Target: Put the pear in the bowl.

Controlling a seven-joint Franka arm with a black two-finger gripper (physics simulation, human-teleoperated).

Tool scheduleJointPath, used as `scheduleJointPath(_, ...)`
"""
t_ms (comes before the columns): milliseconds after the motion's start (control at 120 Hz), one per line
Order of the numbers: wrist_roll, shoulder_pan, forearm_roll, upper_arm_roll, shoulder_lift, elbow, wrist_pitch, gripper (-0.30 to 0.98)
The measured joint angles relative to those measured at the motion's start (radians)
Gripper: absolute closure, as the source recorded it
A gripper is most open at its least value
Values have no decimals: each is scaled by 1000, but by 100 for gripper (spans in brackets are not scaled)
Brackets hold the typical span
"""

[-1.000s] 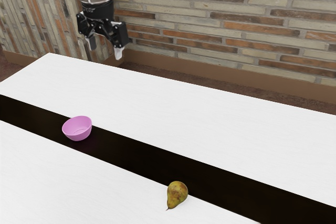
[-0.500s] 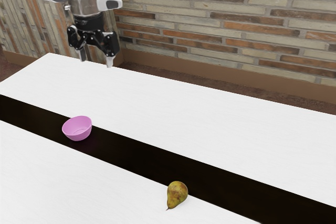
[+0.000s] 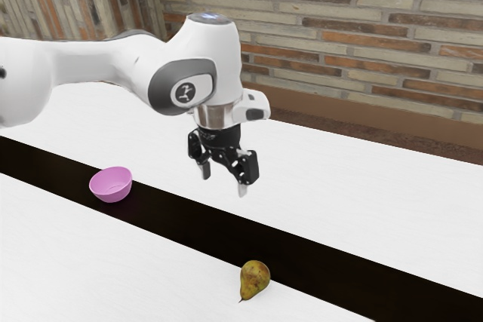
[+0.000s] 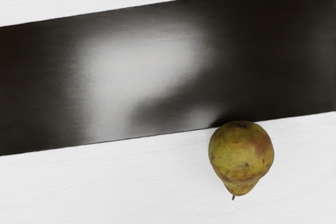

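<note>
The gripper (image 3: 223, 181) was in the air above the table (image 3: 362, 186), pointing downward, and its two fingers (image 3: 242, 188) stood apart, with nothing between them. The pear (image 3: 254, 279) was lying on the table, lower than the gripper and a little toward the exterior view's right of it – it was outside the bowl (image 3: 112, 185). The fat end of the pear was at the edge of the dark strip (image 3: 173, 213), and its stem was pointing away from this strip, over the white surface. The bowl stood upright on the dark strip, also lower than the gripper, but toward the exterior view's left of it – well apart from the pear. Behind the gripper, beyond the table, there was the brick wall (image 3: 362, 35).
</note>
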Motion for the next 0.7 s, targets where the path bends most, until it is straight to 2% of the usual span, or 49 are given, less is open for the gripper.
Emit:
scheduleJointPath(208, -28, 117, -6, 1, 64, -43, 108, 0)
scheduleJointPath(442, -48, 107, -9, 1, 148, -50, 193, 0)
scheduleJointPath(700, -65, 105, -14, -67, 135, -141, 267, 0)
